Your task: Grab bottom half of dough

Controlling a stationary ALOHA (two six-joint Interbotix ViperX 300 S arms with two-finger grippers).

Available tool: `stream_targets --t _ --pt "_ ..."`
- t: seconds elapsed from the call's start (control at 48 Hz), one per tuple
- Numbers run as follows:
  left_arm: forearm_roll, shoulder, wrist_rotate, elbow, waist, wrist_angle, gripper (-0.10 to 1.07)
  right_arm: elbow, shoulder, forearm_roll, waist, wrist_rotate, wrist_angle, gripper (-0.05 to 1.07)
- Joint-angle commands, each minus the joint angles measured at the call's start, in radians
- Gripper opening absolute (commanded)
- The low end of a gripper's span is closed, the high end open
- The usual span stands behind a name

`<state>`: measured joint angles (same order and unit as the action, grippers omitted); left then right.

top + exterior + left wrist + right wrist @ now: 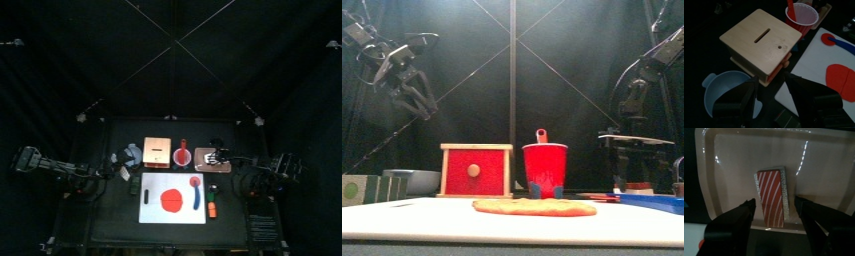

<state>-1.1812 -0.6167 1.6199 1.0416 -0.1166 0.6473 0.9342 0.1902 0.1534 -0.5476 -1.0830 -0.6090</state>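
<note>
- Black curtains on every side, enclosing one small black table (120, 205).
- Nearest the front edge: one white board (150, 200), flat on the table.
- On that board, one piece of dough (535, 207): red from above, a flat oval blob with a soft uneven rim, lying low and wide near the board's middle; nothing touching it.
- Beside the dough on the same board, one tool with a blue handle and a round red head (195, 190); off the board's edge, one slim orange tool (213, 209).
- Behind the board, one wooden box (761, 42) with a slot and a small hole in its lid and a red front face.
- Next to the box, one red cup (545, 166) with a red stick standing in it.
- Left of the box, one pale blue-grey bowl (725, 92).
- On the right, one beige tray (731, 158) holding one red-and-white striped packet (772, 197).
- Left gripper (776, 97): jaws apart, nothing between them, above the gap between bowl and board.
- Right gripper (773, 210): spread wide and released, hovering over the striped packet in the tray, well apart from the dough.
- Two arms in all, one at each side.
</note>
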Motion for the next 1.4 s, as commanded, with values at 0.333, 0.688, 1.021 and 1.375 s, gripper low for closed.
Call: stream_targets --t 0.333,0.688,1.021,1.375 --pt "-0.008 0.002 0.000 -0.031 0.002 -0.002 0.83 -0.066 0.115 0.041 0.057 0.006 -0.002 0.96" --pt "-0.057 -0.012 -0.005 -0.064 -0.003 -0.058 0.83 -0.037 0.341 0.262 0.224 0.020 0.091 0.96" --pt "-0.213 -0.012 0.008 -0.104 -0.005 -0.178 0.83 0.011 0.469 0.549 0.430 0.017 0.353 0.96" --pt "-0.264 -0.012 -0.003 -0.110 0.009 -0.195 0.83 0.017 0.466 0.563 0.433 0.020 0.400 0.96"
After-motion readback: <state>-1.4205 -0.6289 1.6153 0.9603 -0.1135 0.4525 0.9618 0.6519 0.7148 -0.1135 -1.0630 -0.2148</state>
